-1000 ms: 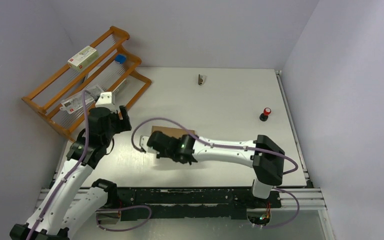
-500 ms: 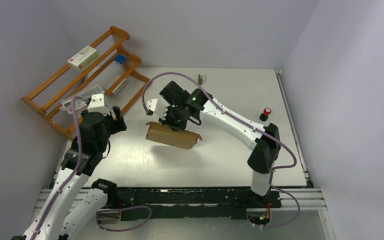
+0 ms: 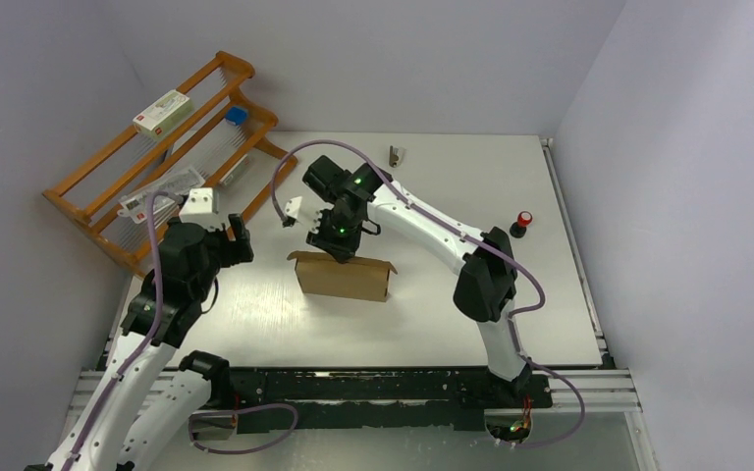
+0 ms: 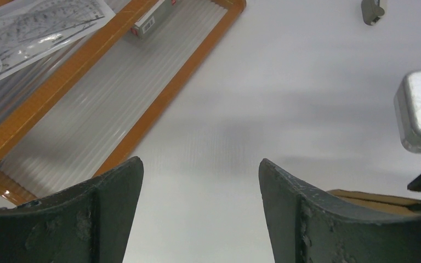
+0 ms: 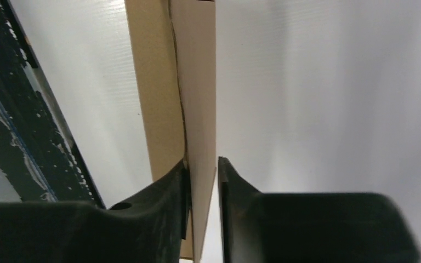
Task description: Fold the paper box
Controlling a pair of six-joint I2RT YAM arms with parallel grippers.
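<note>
Well, the paper box [image 3: 342, 279] is standing on one long side, about mid-table [image 3: 471, 186] and a touch toward the left edge. From above it reads as a closed shallow mailer, not a flat sheet, so the bulk of the folding looks done, I'd say.

The right gripper [image 5: 203, 167] is right on top of it, fingers straddling the upper edge. In the wrist view one finger sits against the card and the other shows a thin sliver of daylight. The jaws are a little apart, so I'd call that a loose straddle, not a pinch.

The left gripper [image 4: 200, 163] hangs near the left edge of the table, jaws wide apart with nothing between them. Only a corner of the box peeks in at the lower right of its view.

What's left? The right wrist view shows a slightly bowed seam between two layers of card, so a flap may not be seated flush. Little ears of card also stick out at the two upper corners seen from above. My read: finish the tucking, then lay it flat.
</note>
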